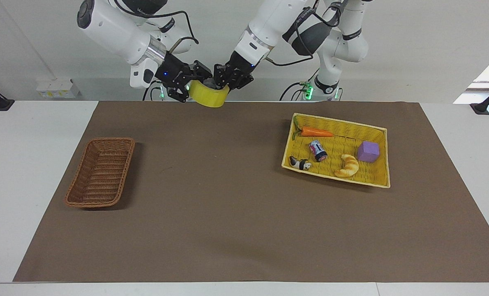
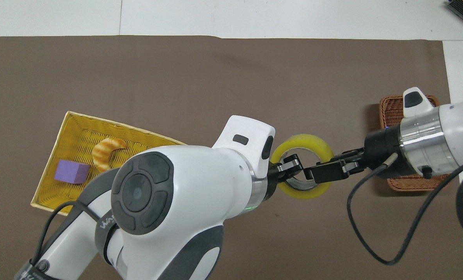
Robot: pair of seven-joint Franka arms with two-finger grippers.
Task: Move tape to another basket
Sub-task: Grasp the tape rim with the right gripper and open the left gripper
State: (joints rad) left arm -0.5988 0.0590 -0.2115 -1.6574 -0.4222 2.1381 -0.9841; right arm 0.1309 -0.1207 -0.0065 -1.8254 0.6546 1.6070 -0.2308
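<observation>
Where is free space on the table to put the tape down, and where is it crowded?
The brown wicker basket holds nothing. The mat is bare between it and the yellow tray. The tray is crowded: carrot, can, croissant, purple cube. Both tools meet at the tape in the air.

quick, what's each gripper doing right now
left gripper: shut on the tape, one finger through its core, up in the air.
right gripper: at the tape's other side, one finger over its rim; whether it has closed cannot be told.
</observation>
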